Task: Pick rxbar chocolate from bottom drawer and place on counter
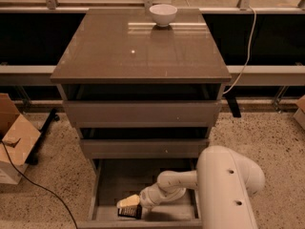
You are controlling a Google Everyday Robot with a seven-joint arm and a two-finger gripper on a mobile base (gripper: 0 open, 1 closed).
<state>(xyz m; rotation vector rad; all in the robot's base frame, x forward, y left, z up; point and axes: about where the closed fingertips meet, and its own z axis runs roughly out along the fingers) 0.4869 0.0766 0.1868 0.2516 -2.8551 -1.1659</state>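
The bottom drawer [109, 185] is pulled open under the two upper drawers. The rxbar chocolate [129, 212], a small black bar, lies on the drawer floor near its front edge. My gripper [129, 202] reaches into the drawer from the right on a white arm [228, 185]. Its pale fingertips sit right over the bar's upper edge, touching or nearly touching it. The counter [138, 46] is the glossy grey-brown top of the cabinet.
A white bowl [163, 14] stands at the back of the counter. A cardboard box [14, 137] and a black cable [43, 190] lie on the floor at left. A white cable [245, 46] hangs at right. My arm's bulky white housing fills the lower right.
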